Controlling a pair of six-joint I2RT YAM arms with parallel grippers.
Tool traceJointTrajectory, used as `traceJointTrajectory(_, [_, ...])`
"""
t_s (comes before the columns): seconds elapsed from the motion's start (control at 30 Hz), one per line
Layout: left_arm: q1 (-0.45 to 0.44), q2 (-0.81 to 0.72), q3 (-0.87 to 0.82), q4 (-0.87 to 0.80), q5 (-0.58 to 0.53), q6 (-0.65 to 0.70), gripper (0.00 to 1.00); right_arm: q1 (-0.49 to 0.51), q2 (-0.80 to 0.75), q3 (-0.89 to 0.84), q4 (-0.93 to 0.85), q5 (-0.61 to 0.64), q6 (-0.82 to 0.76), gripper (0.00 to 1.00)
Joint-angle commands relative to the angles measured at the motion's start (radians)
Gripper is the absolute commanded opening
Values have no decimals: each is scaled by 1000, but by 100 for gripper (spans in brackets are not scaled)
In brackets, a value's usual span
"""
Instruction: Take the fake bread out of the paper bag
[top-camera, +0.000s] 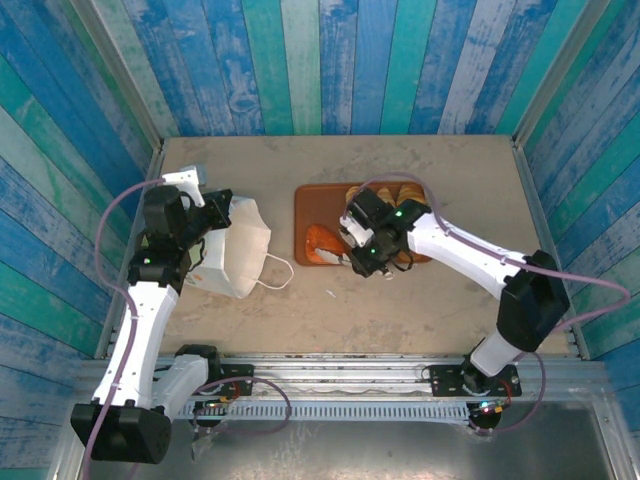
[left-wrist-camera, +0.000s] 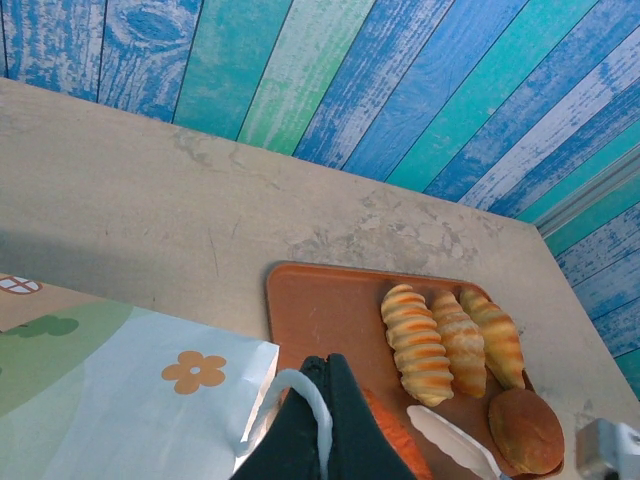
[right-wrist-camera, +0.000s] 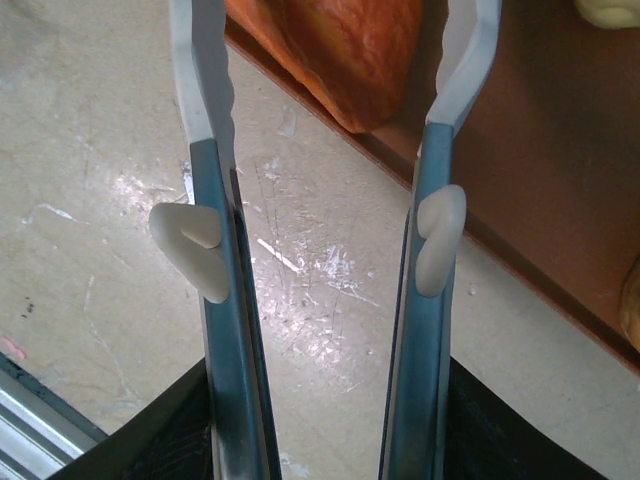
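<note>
The tabletop (top-camera: 400, 300) is carrying everything, and the tray (top-camera: 310, 205) near its middle is serving as the reference. The paper bag (top-camera: 235, 255) is lying just left of the tray. Its mouth is turning toward the tray and a thin loop handle (top-camera: 272, 272) is trailing toward the near side. Its inside is not showing, so I cannot tell whether any bread is in it.

The fake bread is sitting on the tray. Three ridged croissants (left-wrist-camera: 418, 345) are lying side by side along the far right part, with a round bun (left-wrist-camera: 527, 430) just nearer than them. A larger orange-brown piece (right-wrist-camera: 330, 50) is resting at the near left corner, just inside the rim.

These pieces are probably light and fairly stiff, with a smooth painted skin that may be slipping under hard pads. The croissant ridges are offering purchase across the narrow middle, while the bun is likely wanting a wider, centred grip.

The left tool (left-wrist-camera: 320, 425) is closed at the bag's mouth on the tray side, seemingly pinching the paper there. The right tool (top-camera: 347, 258) is hovering over the tray's near left edge. Its fingers are standing apart with nothing between them, and the orange-brown piece is just beyond the tips.
</note>
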Motion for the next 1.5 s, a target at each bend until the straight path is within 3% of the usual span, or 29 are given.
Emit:
traceJointTrajectory(0.0, [-2, -25, -1, 24, 15, -2, 0, -4, 34, 42, 5, -35, -41, 49])
traceJointTrajectory(0.3, [-2, -23, -2, 28, 11, -4, 0, -2, 57, 56, 13, -136, -96, 45])
traceJointTrajectory(0.57, [-2, -11, 9, 30, 18, -2, 0, -3, 76, 74, -29, -27, -225, 43])
traceJointTrajectory(0.73, [-2, -14, 10, 30, 14, -1, 0, -4, 80, 79, -43, -47, -289, 43])
traceJointTrajectory(1.47, [-2, -26, 16, 17, 10, -1, 0, -17, 67, 131, -57, 5, -329, 48])
